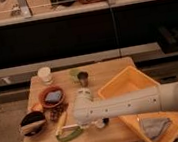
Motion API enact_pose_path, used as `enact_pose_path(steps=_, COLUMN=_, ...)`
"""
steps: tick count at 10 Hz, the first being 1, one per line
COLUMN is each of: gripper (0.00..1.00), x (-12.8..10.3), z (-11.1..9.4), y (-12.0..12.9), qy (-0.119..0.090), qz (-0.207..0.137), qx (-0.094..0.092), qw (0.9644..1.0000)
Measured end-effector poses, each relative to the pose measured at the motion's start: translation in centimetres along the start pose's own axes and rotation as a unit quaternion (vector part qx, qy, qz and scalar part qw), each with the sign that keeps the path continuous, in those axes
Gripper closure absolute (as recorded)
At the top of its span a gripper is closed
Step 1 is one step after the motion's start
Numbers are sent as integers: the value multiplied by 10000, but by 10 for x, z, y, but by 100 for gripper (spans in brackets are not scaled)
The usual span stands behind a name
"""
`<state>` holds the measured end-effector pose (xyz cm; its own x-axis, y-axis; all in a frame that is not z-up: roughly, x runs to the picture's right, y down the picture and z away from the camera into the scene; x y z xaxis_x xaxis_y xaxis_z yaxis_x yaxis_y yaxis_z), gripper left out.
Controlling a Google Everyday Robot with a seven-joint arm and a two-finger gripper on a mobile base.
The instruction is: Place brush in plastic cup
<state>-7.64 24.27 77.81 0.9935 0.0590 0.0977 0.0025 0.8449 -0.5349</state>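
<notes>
My gripper (94,124) is at the end of the white arm, low over the middle of the wooden table (113,138), just right of the green vegetable (70,135). The small dark end poking out below the arm is part of the gripper; the arm hides the brush's handle. I cannot tell whether the gripper touches the brush. The pale yellow-green plastic cup (74,74) stands upright at the back of the table, next to the dark cup (83,77) and well behind the gripper.
A white cup (44,74) stands at the back left. A red bowl (52,97) holding a blue sponge, a dark bowl (32,123) and a yellow corn cob (61,122) lie on the left. A yellow bin (136,91) with a grey cloth (155,126) fills the right.
</notes>
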Motion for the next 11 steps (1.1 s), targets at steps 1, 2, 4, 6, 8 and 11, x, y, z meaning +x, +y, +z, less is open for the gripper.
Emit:
enact_pose_path(steps=1, gripper=96, x=-5, z=-13, y=-2, qy=-42, qz=-133, qx=55, qw=9999)
enact_pose_path(steps=2, gripper=96, x=-9, z=-27, y=-1, qy=-84, qz=-231, qx=48, qw=9997)
enact_pose_path(steps=4, gripper=96, x=-19, z=-64, y=-4, qy=-382, qz=-430, qx=49, qw=9983)
enact_pose_path(steps=6, gripper=96, x=-17, z=-90, y=-18, qy=-1161, qz=-484, qx=-79, qw=9920)
enact_pose_path(steps=8, gripper=96, x=-10, z=-111, y=-41, qy=-1640, qz=-486, qx=-106, qw=9852)
enact_pose_path(steps=11, gripper=96, x=-4, z=-147, y=-75, qy=-1870, qz=-557, qx=18, qw=9808)
